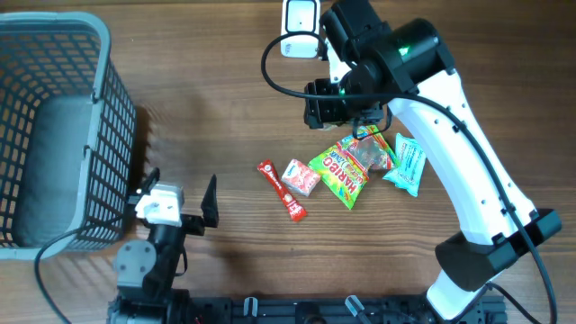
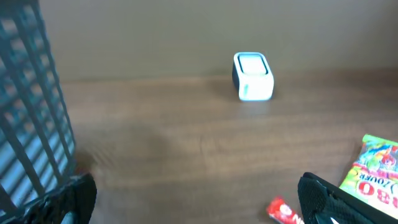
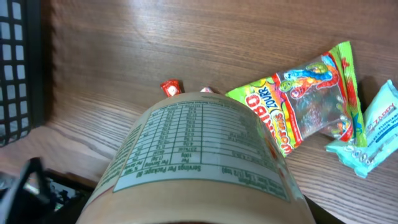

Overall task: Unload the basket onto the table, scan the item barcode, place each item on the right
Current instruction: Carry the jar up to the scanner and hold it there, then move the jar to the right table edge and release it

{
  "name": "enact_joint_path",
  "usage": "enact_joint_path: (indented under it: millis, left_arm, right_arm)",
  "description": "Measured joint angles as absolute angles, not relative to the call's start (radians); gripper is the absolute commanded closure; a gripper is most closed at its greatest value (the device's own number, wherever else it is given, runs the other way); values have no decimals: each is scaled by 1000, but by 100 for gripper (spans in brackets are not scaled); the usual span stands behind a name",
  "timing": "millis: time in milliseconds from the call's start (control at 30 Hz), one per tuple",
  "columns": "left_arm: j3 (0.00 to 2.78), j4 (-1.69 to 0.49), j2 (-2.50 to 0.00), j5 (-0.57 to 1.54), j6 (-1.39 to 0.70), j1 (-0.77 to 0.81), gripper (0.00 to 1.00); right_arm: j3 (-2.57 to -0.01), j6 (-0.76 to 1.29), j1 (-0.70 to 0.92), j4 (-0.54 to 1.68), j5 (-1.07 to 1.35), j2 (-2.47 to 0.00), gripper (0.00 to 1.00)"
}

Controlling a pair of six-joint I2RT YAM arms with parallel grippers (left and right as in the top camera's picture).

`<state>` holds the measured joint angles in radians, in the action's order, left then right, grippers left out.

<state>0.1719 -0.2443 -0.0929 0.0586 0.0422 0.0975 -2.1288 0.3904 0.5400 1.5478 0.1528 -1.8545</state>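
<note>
Right gripper [image 1: 335, 103] is up over the table carrying a tan cylindrical jar with a green-edged nutrition label [image 3: 199, 155]. The right wrist view is filled in its lower middle by the jar, and the fingers themselves are mostly hidden behind it. Since the jar hangs clear of the wood right at the hand, I judge the jaws clamped on it. The small white box scanner with dark sides [image 1: 300, 25] sits just beyond the hand and a little to its left, near but not touching. The jar's long axis seems to run out ahead of the hand, slightly tilted. Only the nutrition panel shows, no barcode, so I cannot tell whether the code faces the scanner; a roll of the wrist looks likely to be needed. Left gripper [image 1: 178, 191] is spread wide and holds nothing. It sits well apart from the scanner, beside the grey mesh basket [image 1: 117, 108], so the right arm is clearly the nearer. The overhead view gives the hand-to-scanner relation but hides the jar under the wrist. The left wrist view shows the scanner's pale window head-on. The right wrist view shows the label and the green gummy bag [image 3: 298, 99] lying below, but no scanner.
</note>
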Motion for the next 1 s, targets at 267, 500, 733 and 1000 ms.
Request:
enact_joint_path:
  millis: [267,500,733,1000]
  left_arm:
    - [124,-361,-93,59,23,97,0]
    - [123,-386,-93,59,23,97,0]
    - [123,-387,-93,59,23,97,0]
    - [123,-387,-94,62,23,97,0]
  right_arm:
    - [-2128,387,540,1300,-12,-1855,47]
    - [-2136,285,538,850,-252,-1949,48]
    - [-2129,126,530,308,-401,-2292,48]
    - [-2129,125,457,2,-428,-2521,47]
